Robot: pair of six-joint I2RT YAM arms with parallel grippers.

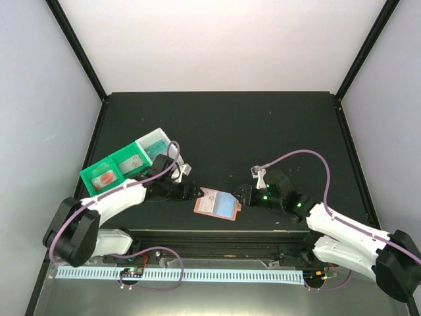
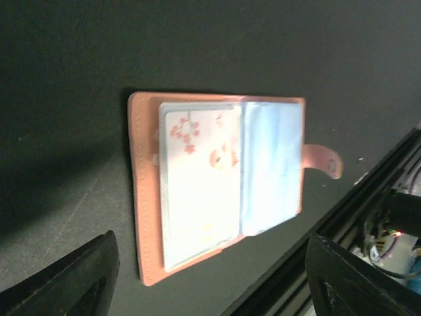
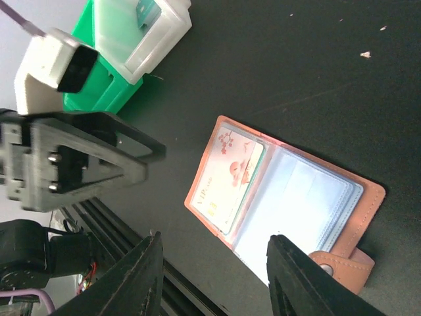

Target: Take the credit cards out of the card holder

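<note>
The salmon-brown card holder (image 1: 205, 203) lies open on the black table near its front edge, between my two grippers. In the left wrist view the card holder (image 2: 146, 197) shows a pale card with pink blossoms (image 2: 197, 184) in its left pocket, clear blue-tinted sleeves on the right and a side tab (image 2: 325, 161). The right wrist view shows the same card (image 3: 230, 181) in the holder (image 3: 367, 201). My left gripper (image 1: 196, 191) (image 2: 210, 289) is open and empty just left of the holder. My right gripper (image 1: 242, 195) (image 3: 214, 276) is open and empty just right of it.
A green-and-white compartment tray (image 1: 125, 161) (image 3: 112, 79) stands at the left behind my left arm, with flat items in its compartments. The table's front rail (image 1: 217, 237) runs close below the holder. My left gripper's body (image 3: 66, 164) fills the left of the right wrist view.
</note>
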